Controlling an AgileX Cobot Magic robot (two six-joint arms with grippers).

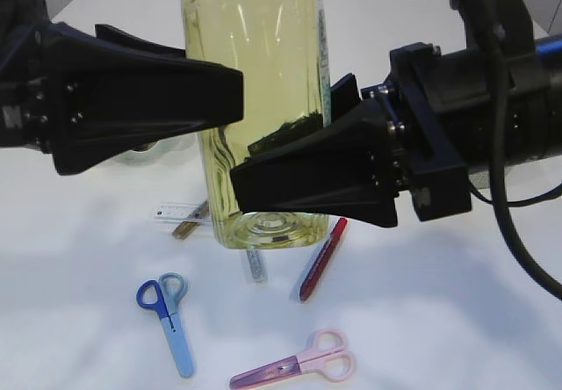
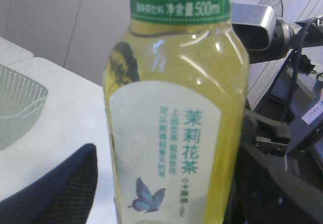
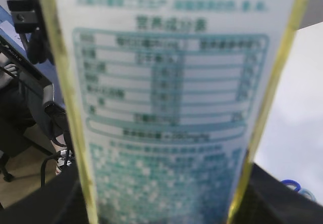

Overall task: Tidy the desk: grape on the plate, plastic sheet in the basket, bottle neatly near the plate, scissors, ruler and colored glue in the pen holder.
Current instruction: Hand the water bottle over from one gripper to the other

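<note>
A clear bottle (image 1: 263,100) of yellow-green tea is held upright at the middle, and it fills the left wrist view (image 2: 176,123) and the right wrist view (image 3: 166,108). My right gripper (image 1: 290,140) is shut on its lower body, one finger on each side (image 3: 161,204). My left gripper (image 1: 206,69) stands open around the bottle from the left; its one visible finger (image 2: 65,183) is clear of the label. On the table lie blue scissors (image 1: 167,315), pink scissors (image 1: 299,364), a red glue pen (image 1: 323,258) and a clear ruler (image 1: 184,213). Grape, plastic sheet and pen holder are out of view.
A grey mesh basket (image 2: 20,108) sits at the right on the white table. The right arm's black cables (image 1: 509,188) hang at the right. The bottle's base is clear of the table.
</note>
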